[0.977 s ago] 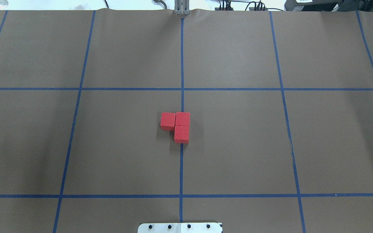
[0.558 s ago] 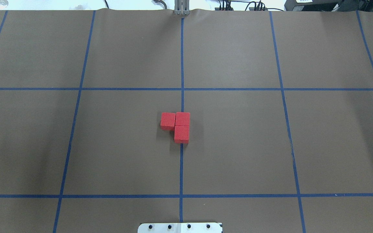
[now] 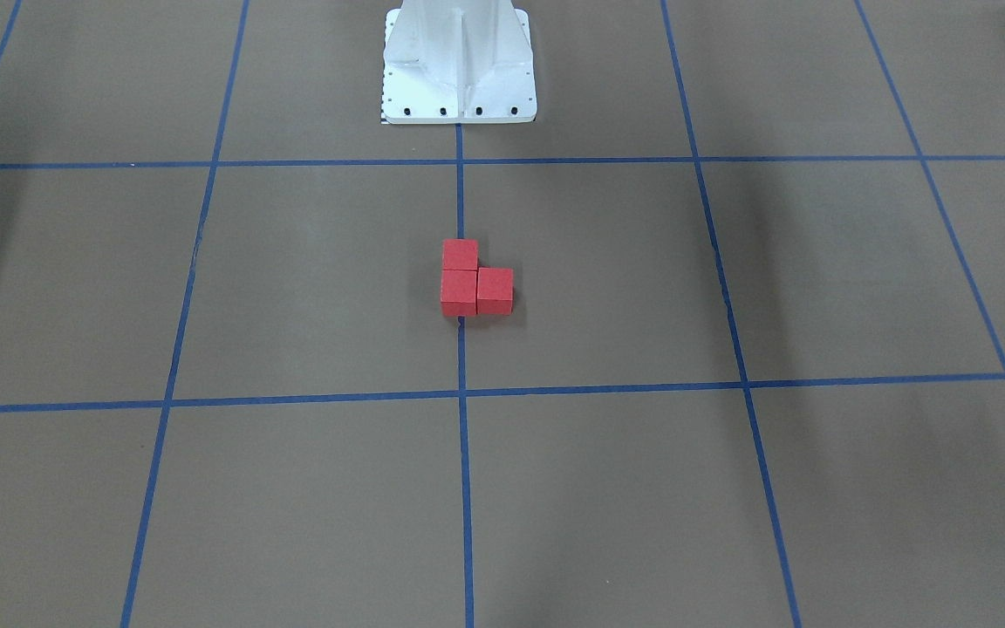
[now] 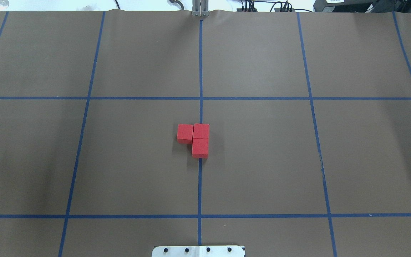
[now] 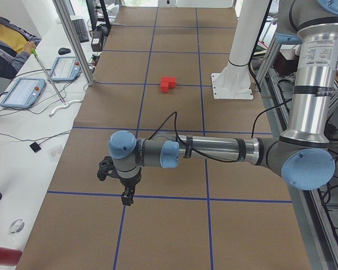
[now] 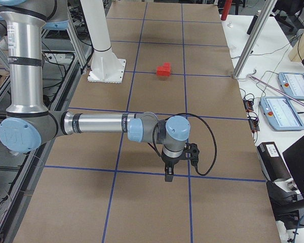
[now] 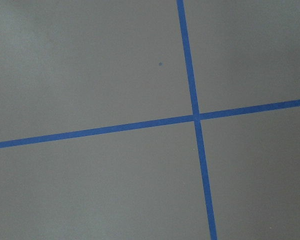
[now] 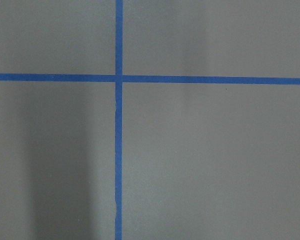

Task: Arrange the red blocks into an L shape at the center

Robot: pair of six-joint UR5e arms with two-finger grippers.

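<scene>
The three small matte red blocks [image 4: 200, 139] lie at the centre of the brown paper-covered counter [image 4: 262, 160], and they touch one another in the form of an L. Two of them sit in a row on the middle blue tape line [image 4: 200, 71]. The third one touches the farther block of this row on the robot's left side. In the front-facing view the L [image 3: 459, 292] lies in front of the white metal base [image 3: 459, 61] of the robot, with some bare counter between them. No pincer is near the blocks. The left pincer [image 5: 125, 196] hangs with its tip downward over a blue line toward the left end of the counter, well apart from the blocks [image 5: 168, 84]. The right pincer [image 6: 168, 174] hangs in the same manner toward the right end, also well apart from the blocks [image 6: 164, 70]. Both pincers show only in the side views, so I cannot tell if their jaws are apart or together.
</scene>
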